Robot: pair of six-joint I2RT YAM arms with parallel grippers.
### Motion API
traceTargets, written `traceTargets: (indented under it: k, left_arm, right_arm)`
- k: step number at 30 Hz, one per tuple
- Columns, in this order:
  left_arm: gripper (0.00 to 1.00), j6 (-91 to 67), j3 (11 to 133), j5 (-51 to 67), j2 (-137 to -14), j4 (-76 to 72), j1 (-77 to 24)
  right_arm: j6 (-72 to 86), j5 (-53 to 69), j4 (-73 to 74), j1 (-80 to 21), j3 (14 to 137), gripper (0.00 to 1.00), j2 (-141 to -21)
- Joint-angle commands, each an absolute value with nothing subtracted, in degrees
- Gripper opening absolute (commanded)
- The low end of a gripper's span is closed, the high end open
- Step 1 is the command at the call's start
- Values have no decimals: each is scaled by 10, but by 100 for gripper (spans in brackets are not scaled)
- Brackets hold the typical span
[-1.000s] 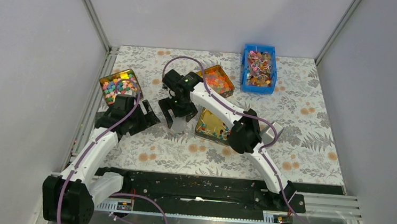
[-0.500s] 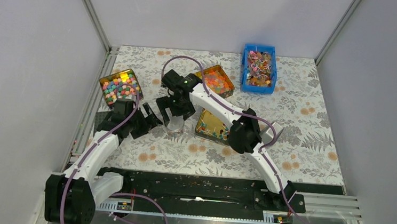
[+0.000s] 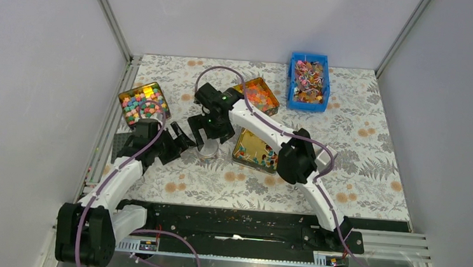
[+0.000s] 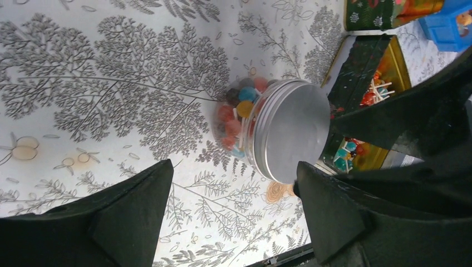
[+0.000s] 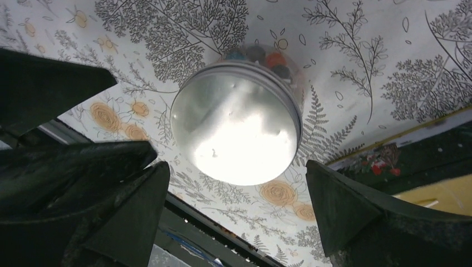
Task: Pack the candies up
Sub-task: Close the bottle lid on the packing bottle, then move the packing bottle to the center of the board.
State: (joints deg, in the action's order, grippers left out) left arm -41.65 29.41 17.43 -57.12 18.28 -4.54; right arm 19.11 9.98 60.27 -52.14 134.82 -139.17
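Two white-and-black robot arms, seen from above. The left arm (image 3: 112,184) rises from its base at the lower left and extends forward and to the right, with its wrist held low. The left gripper (image 3: 181,143) points to the right, its two black fingers (image 4: 133,217) spread wide apart. The right arm (image 3: 266,126) runs from its base at the lower right, bends at a dark elbow (image 3: 294,158), and extends far to the left. The right gripper (image 3: 208,137) points downward, its fingers (image 5: 345,217) also spread wide. The two grippers sit near each other.
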Motion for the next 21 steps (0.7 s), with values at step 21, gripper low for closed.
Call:
traceTargets:
  k: [21]
  left_arm:
    - [68, -396, 287, 306, -721, 31, -42]
  right_arm:
    - [365, 278, 396, -418, 1069, 88, -1277]
